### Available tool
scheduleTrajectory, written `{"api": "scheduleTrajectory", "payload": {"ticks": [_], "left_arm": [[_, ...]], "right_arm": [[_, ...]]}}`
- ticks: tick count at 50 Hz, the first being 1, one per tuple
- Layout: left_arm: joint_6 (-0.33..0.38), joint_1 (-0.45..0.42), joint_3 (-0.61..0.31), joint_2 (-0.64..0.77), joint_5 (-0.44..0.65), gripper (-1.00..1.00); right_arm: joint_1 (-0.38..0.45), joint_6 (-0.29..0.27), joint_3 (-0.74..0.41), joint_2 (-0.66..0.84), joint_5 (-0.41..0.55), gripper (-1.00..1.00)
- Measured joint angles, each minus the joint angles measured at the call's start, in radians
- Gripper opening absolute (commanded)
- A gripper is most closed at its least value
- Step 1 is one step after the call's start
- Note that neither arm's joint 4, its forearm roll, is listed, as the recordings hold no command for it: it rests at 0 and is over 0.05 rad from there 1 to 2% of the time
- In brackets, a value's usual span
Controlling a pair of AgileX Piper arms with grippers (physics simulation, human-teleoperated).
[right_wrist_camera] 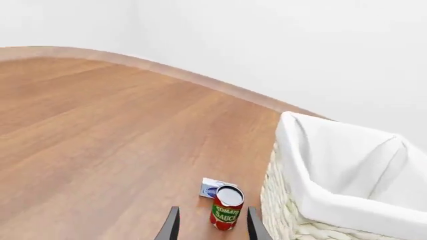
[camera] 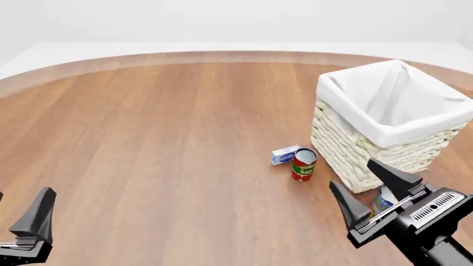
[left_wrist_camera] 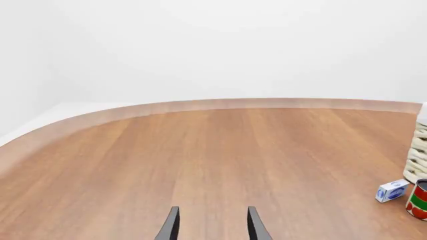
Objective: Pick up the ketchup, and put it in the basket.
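The ketchup is the red-and-green tomato sauce can left of the basket. The basket (camera: 347, 149), cream woven wicker with a white cloth liner, stands at the table's right; its wall also shows in the right wrist view (right_wrist_camera: 287, 215) and at the edge of the left wrist view (left_wrist_camera: 417, 160). My right gripper (camera: 351, 173) hovers open just in front of the basket's near corner, nothing between its fingers (right_wrist_camera: 172, 222). My left gripper (camera: 22, 195) is open at the near left, over bare wood, far from the basket; its fingers (left_wrist_camera: 171, 225) hold nothing.
The short red-and-green tomato sauce can (camera: 304, 164) stands left of the basket, with a small blue-and-white box (camera: 284, 154) beside it. A small blue, white and green object (camera: 382, 200) is partly hidden behind my right gripper. The round wooden table (camera: 163, 138) stretches left.
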Motion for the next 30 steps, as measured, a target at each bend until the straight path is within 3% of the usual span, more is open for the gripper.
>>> {"api": "scheduleTrajectory", "payload": {"ticks": [12,30], "left_arm": [[0.000,0.000,0.000,0.000,0.000,1.00],[0.000,0.000,0.000,0.000,0.000,1.00]], "right_arm": [[0.119,0.001,-0.018,0.130,-0.102,1.00],[0.252,0.024,-0.070,0.206,-0.127,1.00]]}}
